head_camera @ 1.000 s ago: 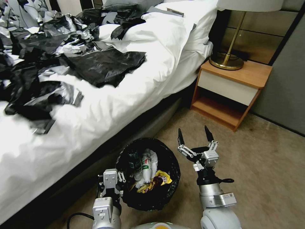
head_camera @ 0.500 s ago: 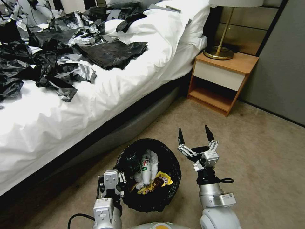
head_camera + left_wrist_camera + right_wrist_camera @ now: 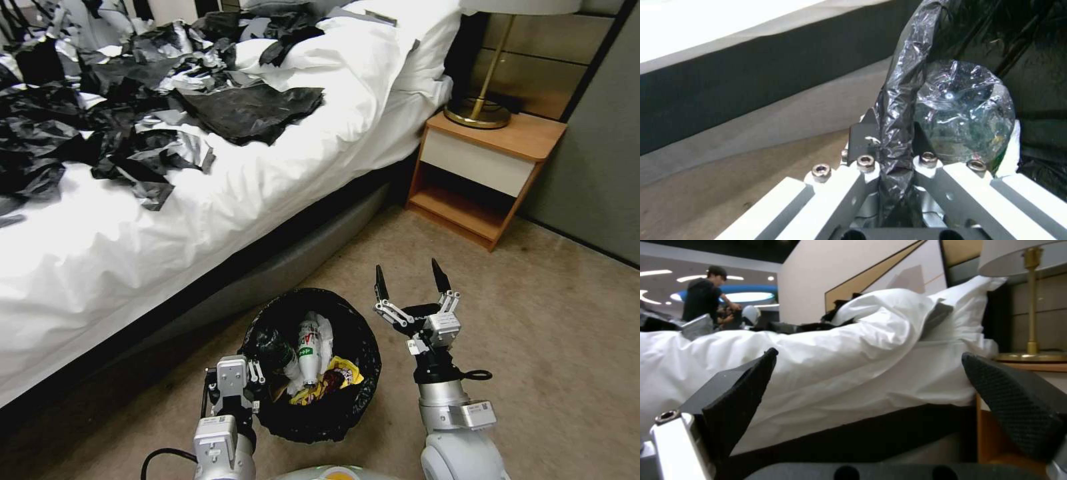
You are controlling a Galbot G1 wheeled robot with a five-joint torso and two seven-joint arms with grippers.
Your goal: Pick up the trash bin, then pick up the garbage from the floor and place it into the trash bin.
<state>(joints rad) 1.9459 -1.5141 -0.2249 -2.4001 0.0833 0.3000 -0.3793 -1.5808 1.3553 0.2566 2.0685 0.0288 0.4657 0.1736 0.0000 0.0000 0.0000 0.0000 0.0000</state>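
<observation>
We have open floor [image 3: 567, 347] from one round to three o'clock. The bed [image 3: 200, 220] walls off nine to eleven, the nightstand [image 3: 487, 173] blocks one o'clock farther off, and the trash bin [image 3: 360, 393] stands close ahead.

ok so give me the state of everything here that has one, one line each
trash bin: upright, black-lined, holding litter, rim pinched by the left gripper
left gripper: shut on the bin's lined rim
right gripper: open, empty, raised beside the bin
plastic bottle: inside the bin
yellow wrapper: inside the bin
nightstand: drawer closed, lower shelf bare
</observation>
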